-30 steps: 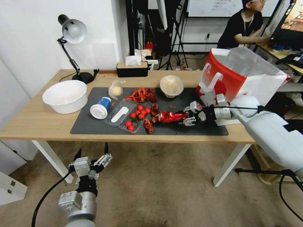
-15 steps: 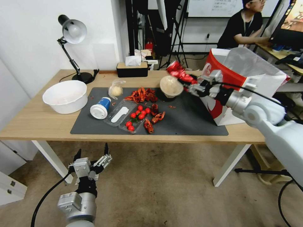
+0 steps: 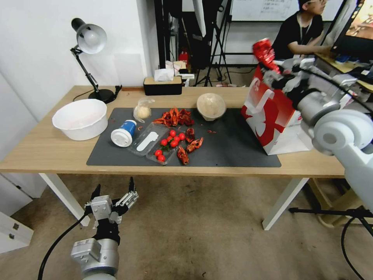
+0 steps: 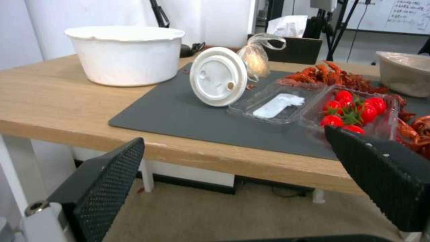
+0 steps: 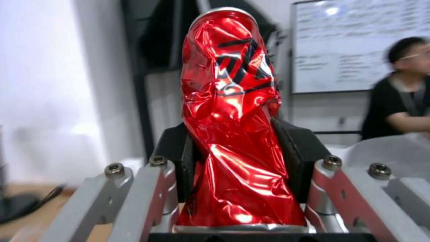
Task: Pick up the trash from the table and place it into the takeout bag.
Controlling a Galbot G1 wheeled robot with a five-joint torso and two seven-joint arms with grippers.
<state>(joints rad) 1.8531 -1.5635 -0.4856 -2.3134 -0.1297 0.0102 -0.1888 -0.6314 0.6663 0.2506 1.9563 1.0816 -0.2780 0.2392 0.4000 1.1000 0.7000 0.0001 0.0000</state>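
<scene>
My right gripper (image 3: 273, 69) is shut on the crushed red can (image 3: 263, 49), holding it in the air above the near top corner of the red and white takeout bag (image 3: 272, 114). Up close, the can (image 5: 230, 117) stands upright between the black pads (image 5: 298, 161). More trash lies on the grey mat (image 3: 233, 151): a blue-white lidded cup (image 3: 123, 133) on its side, a beige round bowl (image 3: 211, 105), a clear bag with a pale bun (image 3: 143, 110), and a clear tray of tomatoes (image 3: 165, 146). My left gripper (image 3: 113, 191) hangs open below the table's front edge, empty.
A big white bowl (image 3: 80, 118) and a desk lamp (image 3: 89, 39) stand at the table's left. A black tissue box (image 3: 162, 85) sits at the back edge. Red crayfish shells (image 3: 175, 116) lie mid-mat. A person sits at a desk behind the bag.
My right gripper has lifted the crushed red can off the mat and carried it up and to the right, to above the takeout bag. The left arm has stayed put.
</scene>
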